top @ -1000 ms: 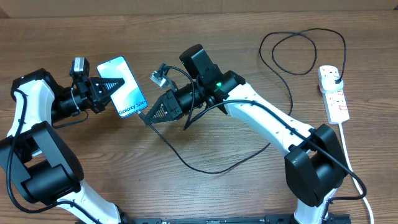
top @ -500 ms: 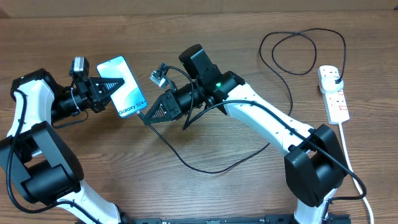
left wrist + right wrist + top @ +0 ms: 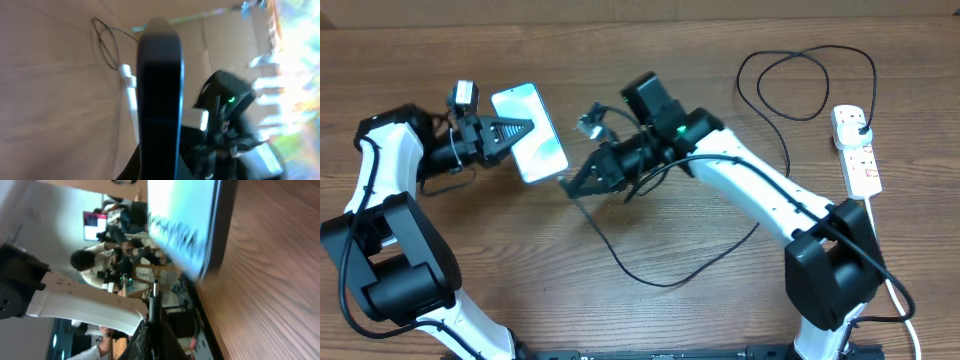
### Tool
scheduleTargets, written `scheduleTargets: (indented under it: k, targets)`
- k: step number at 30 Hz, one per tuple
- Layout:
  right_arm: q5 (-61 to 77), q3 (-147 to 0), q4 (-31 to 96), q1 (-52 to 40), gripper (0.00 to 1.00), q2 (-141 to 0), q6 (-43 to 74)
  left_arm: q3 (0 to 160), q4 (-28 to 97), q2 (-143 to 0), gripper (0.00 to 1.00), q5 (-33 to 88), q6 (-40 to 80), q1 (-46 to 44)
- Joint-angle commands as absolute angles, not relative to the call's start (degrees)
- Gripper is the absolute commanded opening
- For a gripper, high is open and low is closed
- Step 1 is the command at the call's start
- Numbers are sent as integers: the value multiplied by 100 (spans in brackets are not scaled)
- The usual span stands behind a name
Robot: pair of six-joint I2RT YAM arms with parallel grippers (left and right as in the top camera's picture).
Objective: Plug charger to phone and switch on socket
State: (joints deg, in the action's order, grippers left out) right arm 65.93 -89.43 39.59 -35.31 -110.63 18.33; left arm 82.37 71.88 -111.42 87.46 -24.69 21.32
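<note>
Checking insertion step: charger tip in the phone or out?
Out. Right wrist view shows the charger tip short of the phone edge, with a visible gap between them; overhead agrees.

Phone [image 3: 529, 133] lit, tilted, at left; black charger [image 3: 650, 275] looped mid-scene, plugged into white socket [image 3: 857, 152] at right.

Brown wooden table [image 3: 570, 320] backed by what looks like cardboard panels [image 3: 225, 35].

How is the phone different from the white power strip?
The phone is held up by the left gripper; the power strip lies flat on the table. The phone's screen glows pale blue; the power strip is white with red switches. The power strip has a white plug in it; the phone has nothing plugged in. Both are rectangles.
</note>
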Motion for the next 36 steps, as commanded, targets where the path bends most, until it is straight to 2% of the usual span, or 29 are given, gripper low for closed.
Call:
scheduleTargets:
  k: [1, 5, 9, 14, 17, 22, 28, 32, 36]
  targets:
    - [6490, -8958, 4425, -3203, 4, -10645, 926, 8272, 5959, -10980, 5, 7717, -849, 2018]
    - [6289, -8958, 5052, -2985, 4, -10582, 458, 8272, 4976, -10980, 4, 5876, 1496, 1774]
    - [6154, -8958, 5439, -2821, 4, -10503, 242, 8296, 4449, -10980, 4, 6331, 2908, 1372]
    - [6720, -8958, 5459, -2781, 4, -10342, 67, 8488, 4042, -10980, 4, 7601, 3830, 687]
    - [7249, -8958, 5461, -2764, 4, -10186, -60, 8591, 3286, -10980, 4, 8394, 4084, 353]
    - [7577, -8958, 5485, -2744, 4, -9852, -139, 8646, 2569, -10954, 4, 8665, 4783, 128]
    - [7537, -8958, 5693, -2375, 4, -9474, -137, 8646, 2539, -10602, 4, 8785, 4954, 128]
    - [6812, -8958, 6064, -2305, 4, -9461, -134, 8646, 2263, -10210, 4, 8499, 5356, 132]
    - [6208, -8958, 6012, -2617, 4, -9450, 150, 8646, 1761, -9950, 4, 8276, 5850, 56]
